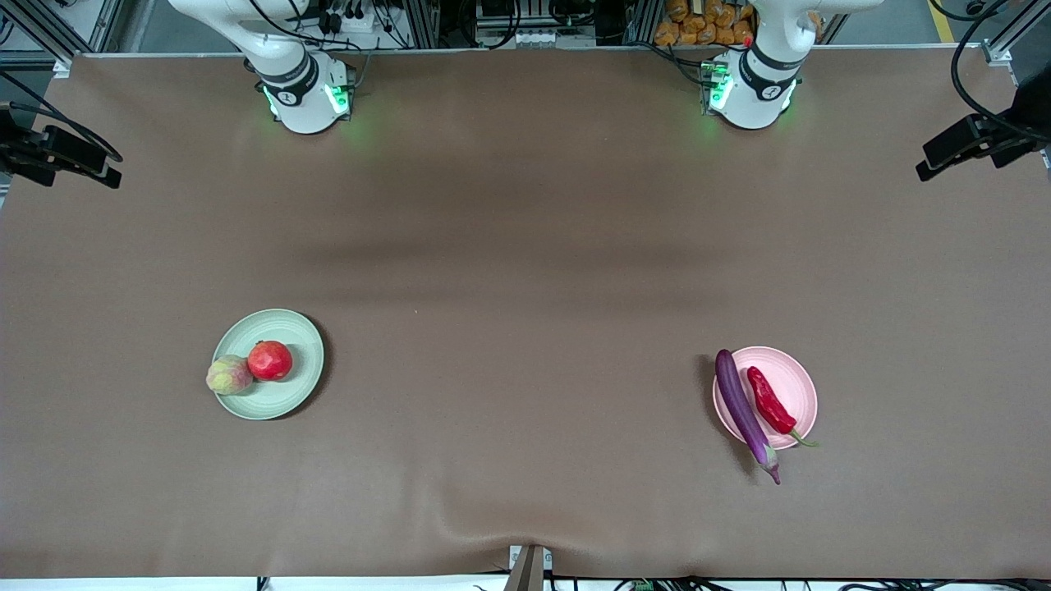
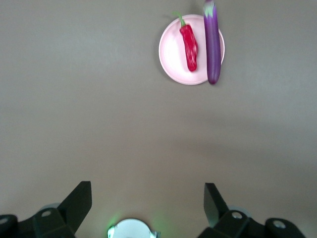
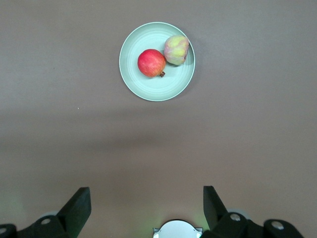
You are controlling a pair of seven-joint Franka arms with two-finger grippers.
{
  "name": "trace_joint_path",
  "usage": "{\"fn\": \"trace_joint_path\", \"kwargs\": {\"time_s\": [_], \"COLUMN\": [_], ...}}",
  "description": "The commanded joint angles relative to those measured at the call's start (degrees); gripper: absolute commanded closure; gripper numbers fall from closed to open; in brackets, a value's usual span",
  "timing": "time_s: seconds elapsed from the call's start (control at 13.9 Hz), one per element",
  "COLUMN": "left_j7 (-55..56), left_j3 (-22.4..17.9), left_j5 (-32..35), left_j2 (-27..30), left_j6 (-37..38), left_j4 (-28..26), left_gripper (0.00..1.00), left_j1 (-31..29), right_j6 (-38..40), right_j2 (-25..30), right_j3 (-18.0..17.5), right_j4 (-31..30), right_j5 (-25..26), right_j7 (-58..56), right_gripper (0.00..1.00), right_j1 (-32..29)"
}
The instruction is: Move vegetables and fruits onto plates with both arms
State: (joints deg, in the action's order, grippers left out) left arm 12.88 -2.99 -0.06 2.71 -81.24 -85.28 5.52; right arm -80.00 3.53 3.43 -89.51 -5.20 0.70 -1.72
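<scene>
The pale green plate (image 1: 287,394) lies toward the right arm's end of the table and holds the red pomegranate (image 1: 269,360) and the yellowish-pink peach-like fruit (image 1: 228,375), which sits on its rim. The pale pink plate (image 1: 796,386) lies toward the left arm's end with the red chili pepper (image 1: 770,402) on it and the purple eggplant (image 1: 743,410) across its edge, its stem end overhanging. My left gripper (image 2: 147,201) is open and empty, high above its own base; its wrist view shows the pink plate (image 2: 173,54). My right gripper (image 3: 147,203) is open and empty, high above its base; its wrist view shows the green plate (image 3: 148,89).
Both arms are drawn back near their green-lit bases (image 1: 308,94) (image 1: 743,90) at the table's edge farthest from the front camera. Their black grippers hang high over the two ends of the brown table (image 1: 525,271).
</scene>
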Motion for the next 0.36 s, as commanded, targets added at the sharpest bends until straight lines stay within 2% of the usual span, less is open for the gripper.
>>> {"fn": "trace_joint_path", "kwargs": {"time_s": [0.0,0.29], "left_j7": [-1.0,-2.1], "left_j3": [0.4,0.4], "left_j5": [1.4,1.4], "left_j2": [0.6,0.4], "left_j6": [-3.1,-3.7], "left_j4": [-0.5,-0.7], "left_gripper": [0.00,0.00], "left_j1": [0.2,0.7], "right_j6": [0.9,2.3], "right_j2": [-0.3,-1.0], "right_j3": [-1.0,-1.1], "right_j4": [1.1,0.9], "right_j5": [0.9,1.0], "right_j7": [0.8,1.0], "right_gripper": [0.00,0.00], "right_j1": [-0.8,-0.5]}}
